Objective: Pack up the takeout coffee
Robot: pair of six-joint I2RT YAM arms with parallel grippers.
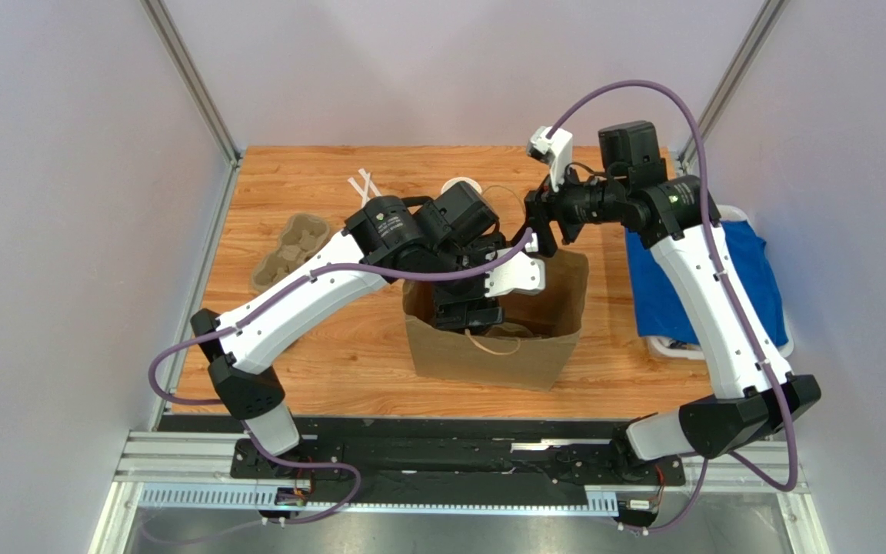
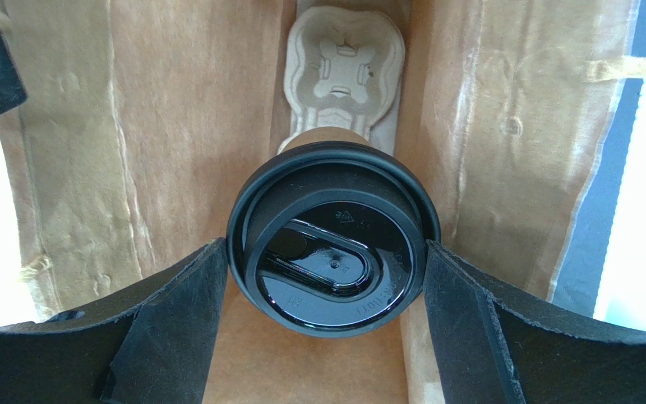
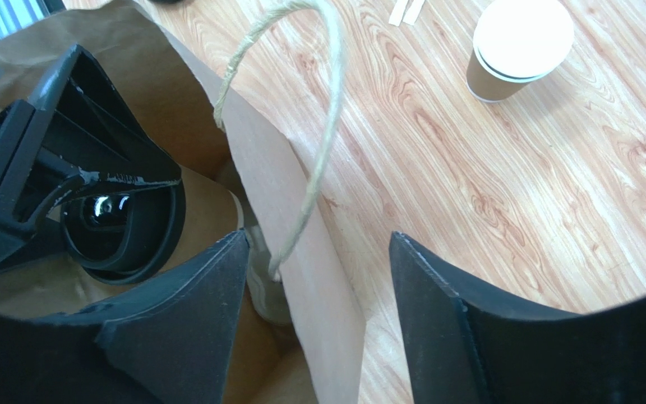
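The left claw (image 2: 326, 257) is clamping the coffee cup (image 2: 333, 210) by its lid inside the bag (image 1: 494, 352) over the carrier (image 2: 347, 71), the right claw (image 3: 318, 244) is hanging apart astride the bag's rim, so the cup is probably risking missing a pocket and tipping.

Both the left arm (image 1: 297, 302) and the right arm (image 1: 708, 289) have glossy white shell links with small dark screws along their edges, joined by angular black joint housings. A purple cable (image 1: 644, 90) runs along each arm to just behind its tool. The left tool (image 2: 326, 252) and right tool (image 3: 318, 240) end in broad matte-black fingers (image 2: 175, 320) with wedge-shaped tips. A small white camera block (image 1: 552, 148) sits behind the right tool.
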